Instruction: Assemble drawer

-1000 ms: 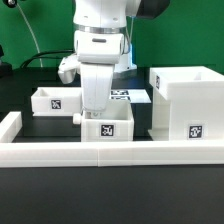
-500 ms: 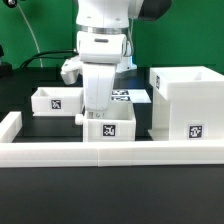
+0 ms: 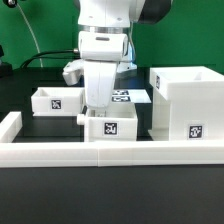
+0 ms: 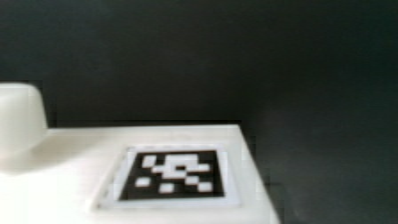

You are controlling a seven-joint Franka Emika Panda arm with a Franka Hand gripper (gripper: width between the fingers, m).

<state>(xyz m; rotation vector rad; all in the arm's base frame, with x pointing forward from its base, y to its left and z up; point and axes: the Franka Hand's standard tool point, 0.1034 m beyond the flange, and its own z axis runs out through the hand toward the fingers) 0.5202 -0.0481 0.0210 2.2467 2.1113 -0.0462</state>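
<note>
My gripper (image 3: 97, 108) reaches straight down onto the back wall of the middle drawer tray (image 3: 112, 126). This is a small white box with a tag on its front and a knob (image 3: 80, 117) on its side, and the gripper is shut on it. The fingertips are hidden behind the tray wall. A second tray (image 3: 52, 100) sits at the exterior view's left. The tall white casing (image 3: 190, 100) stands at the exterior view's right. The wrist view shows a white tray surface with a tag (image 4: 175, 172) over dark table, and no fingers.
A long low white rail (image 3: 120, 153) runs along the front, with a raised end (image 3: 10, 125) at the exterior view's left. The marker board (image 3: 133, 97) lies behind the middle tray. A green backdrop and cables are at the back.
The middle tray has shifted slightly toward the exterior view's right together with my gripper. The other tray and the casing have not moved.
</note>
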